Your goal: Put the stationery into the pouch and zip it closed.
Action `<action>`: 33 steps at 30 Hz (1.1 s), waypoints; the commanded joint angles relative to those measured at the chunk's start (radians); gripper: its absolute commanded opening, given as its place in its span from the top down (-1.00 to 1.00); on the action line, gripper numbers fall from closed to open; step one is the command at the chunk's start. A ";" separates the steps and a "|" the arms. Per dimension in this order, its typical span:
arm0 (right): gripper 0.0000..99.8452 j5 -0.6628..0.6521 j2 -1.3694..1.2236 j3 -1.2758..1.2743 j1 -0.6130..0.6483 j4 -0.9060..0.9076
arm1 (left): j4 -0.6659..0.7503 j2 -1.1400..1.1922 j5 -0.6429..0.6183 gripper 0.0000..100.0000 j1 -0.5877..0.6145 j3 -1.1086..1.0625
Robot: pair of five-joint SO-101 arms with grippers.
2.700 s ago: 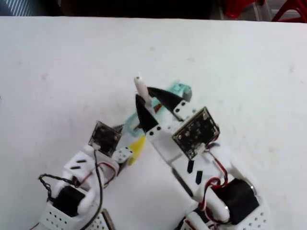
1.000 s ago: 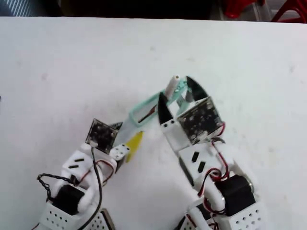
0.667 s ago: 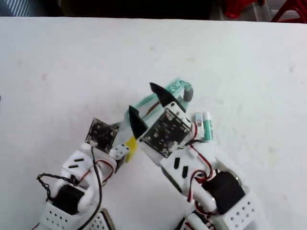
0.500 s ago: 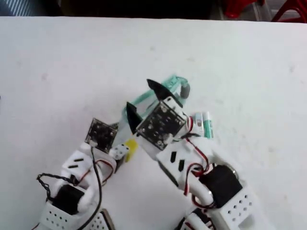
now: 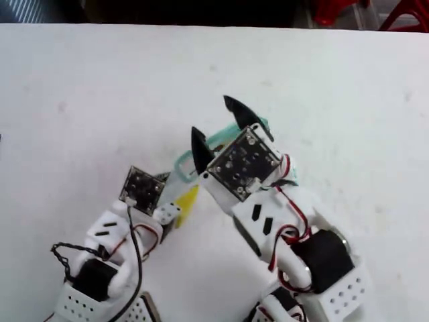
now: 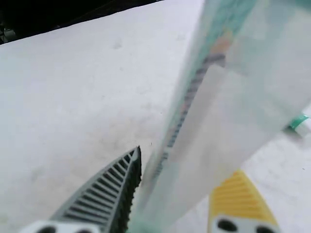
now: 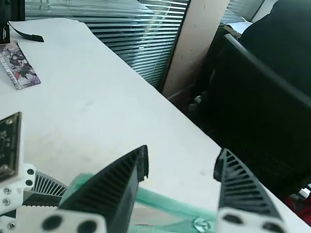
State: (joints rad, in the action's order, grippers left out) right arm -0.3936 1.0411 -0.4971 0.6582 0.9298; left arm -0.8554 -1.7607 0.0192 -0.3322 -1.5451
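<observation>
A translucent teal pouch (image 5: 216, 141) lies slanted across the table's middle. My left gripper (image 5: 179, 186) is shut on its near end; in the left wrist view the pouch (image 6: 228, 97) sits pinched between the grey finger (image 6: 116, 184) and the yellow finger (image 6: 238, 194). A thin dark item shows through its wall. My right gripper (image 5: 221, 129) hangs open and empty over the pouch's far half. Under its black fingers (image 7: 121, 179) in the right wrist view run the pouch's teal edge (image 7: 165, 204) and a metal zipper pull (image 7: 199, 224).
White table (image 5: 100, 87) all round, with free room to the left, the right and behind. A small teal piece (image 6: 299, 120) lies on the table beside the pouch. A printed card (image 7: 18, 65) lies far off. The table's far edge meets a dark floor.
Earlier my right gripper held a white stick at the pouch's far end. It now holds nothing, having swung toward the left arm and back over the pouch. The left arm kept still.
</observation>
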 commanded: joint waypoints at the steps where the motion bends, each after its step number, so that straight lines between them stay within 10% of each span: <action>1: 0.58 -0.009 0.002 0.184 -0.033 0.076 | -0.002 -0.012 -0.012 0.54 0.024 0.057; 21: 0.58 -0.009 0.002 0.129 -0.343 0.246 | 0.011 -0.012 -0.146 0.54 0.292 0.084; 33: 0.58 -0.015 -0.008 -0.362 -0.575 -0.007 | -0.025 -0.012 -0.021 0.54 0.081 0.066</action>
State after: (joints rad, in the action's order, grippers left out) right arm -0.3997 1.0319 -0.7012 0.1488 1.0541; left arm -0.8692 -1.7760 -0.1097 -0.1435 -1.5067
